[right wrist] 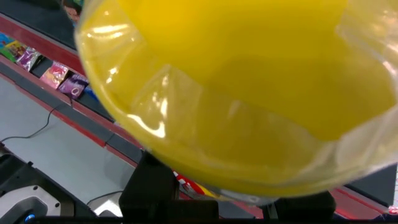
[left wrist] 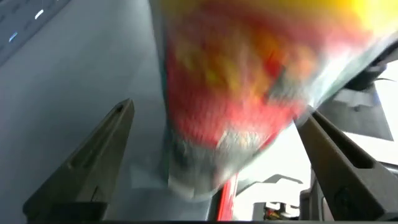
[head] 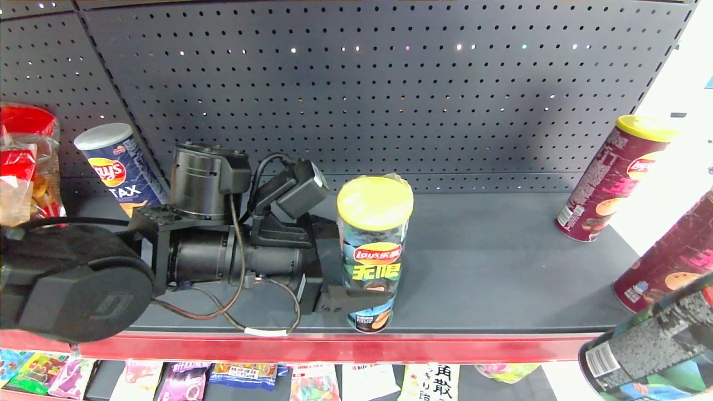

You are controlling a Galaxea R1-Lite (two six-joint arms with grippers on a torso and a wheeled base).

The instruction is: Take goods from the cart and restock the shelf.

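The left gripper (head: pixel 372 289) sits with its jaws spread around the yellow-lidded can (head: pixel 374 245). In the left wrist view its two fingers (left wrist: pixel 99 155) stand on either side of the can with a gap showing at each side, so they are not pressing it. The can stands upright on the shelf (head: pixel 490 278), its base close to the red front strip (head: pixel 390 346), and the left arm lies across the shelf board from the left. The right gripper (right wrist: pixel 224 202) is closed on a second can (head: pixel 657 345), which hangs tilted in the air in front of the shelf's right end; its yellow lid (right wrist: pixel 236 81) faces the right wrist camera, with dark fingers at its flanks. A blue can (head: pixel 114 164) leans by the pegboard back panel (head: pixel 390 83) at the left, just beside some snack bags (head: pixel 25 161). Two maroon cans (head: pixel 613 178) (head: pixel 668 262) lean at the right end. Snack packets (head: pixel 223 379) line the level below.
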